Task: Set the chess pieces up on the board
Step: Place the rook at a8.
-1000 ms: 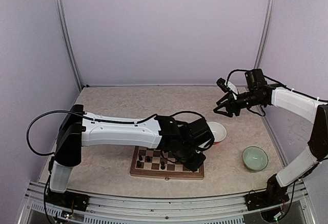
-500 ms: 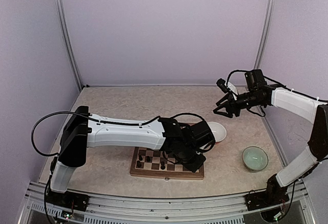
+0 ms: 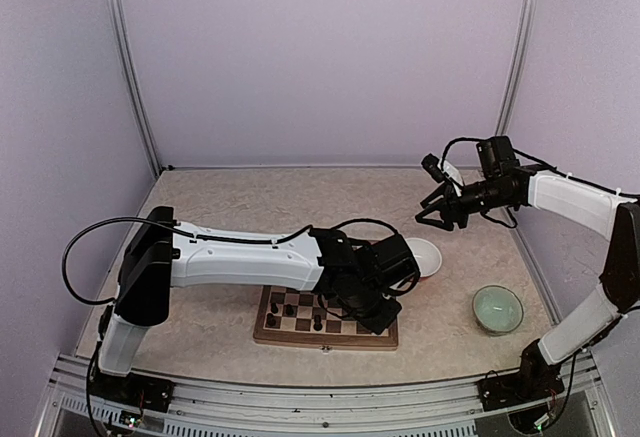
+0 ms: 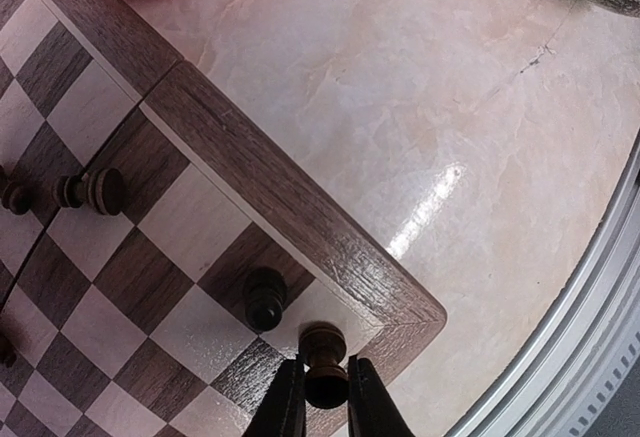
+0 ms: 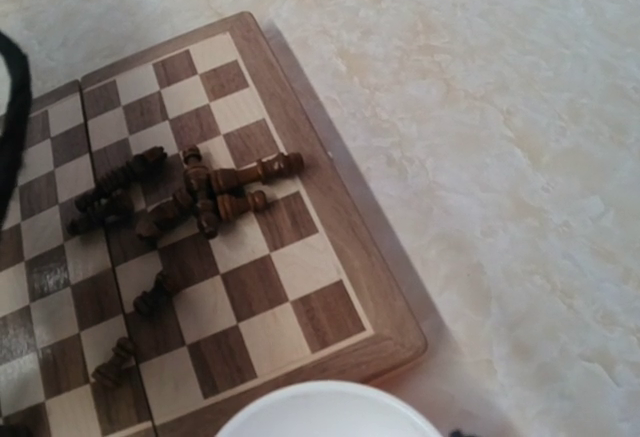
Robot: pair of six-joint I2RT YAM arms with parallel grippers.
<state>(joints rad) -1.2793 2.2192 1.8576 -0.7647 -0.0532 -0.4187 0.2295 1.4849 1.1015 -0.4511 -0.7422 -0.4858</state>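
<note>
The left gripper (image 4: 324,369) is opening its two fingers around a dark chess piece (image 4: 322,341), which is upright over the cream corner square of the board (image 4: 250,169), at the corner nearest the metal rail (the fingers hide its base, so I cannot tell whether it touches the wood). Just beside it, on the neighbouring dark square, a second piece (image 4: 264,297) stands upright on its own. Farther along the board another piece (image 4: 95,190) lies on its side. In the right wrist view a loose heap of pieces (image 5: 190,197) lies tumbled across several squares toward the middle of the board. Past the board's far right corner sits a white bowl (image 3: 422,256) with a reddish outside, and a pale green bowl (image 3: 497,309) rests on the table (image 3: 250,207) well apart to the right. The right gripper (image 3: 430,215) hangs in the air beyond the white bowl; its fingers are apart.
</note>
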